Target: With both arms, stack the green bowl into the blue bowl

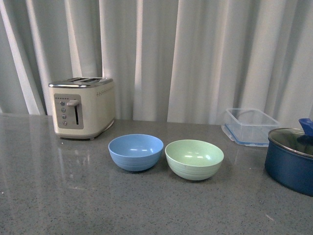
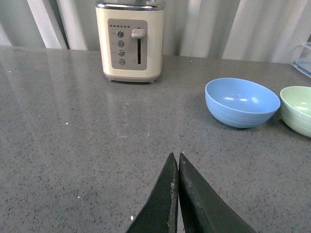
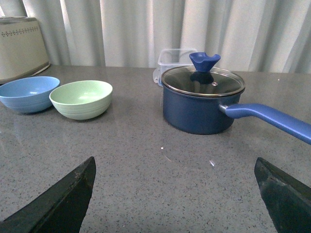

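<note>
Though speckled, grey countertop [image 1: 146, 205], white curtains [image 1: 195, 49].

The front view's right edge clips the dark blue glass-lidded pot [image 1: 289, 169]. In the right wrist view, the clear plastic container [image 3: 168, 56] sits half hidden behind it. Button markings on the cream toaster [image 1: 83, 108] are too small to read.

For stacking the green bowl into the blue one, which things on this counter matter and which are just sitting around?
Job: green bowl, blue bowl.
Lying about: toaster, clear plastic container, dark blue lidded pot.
</note>
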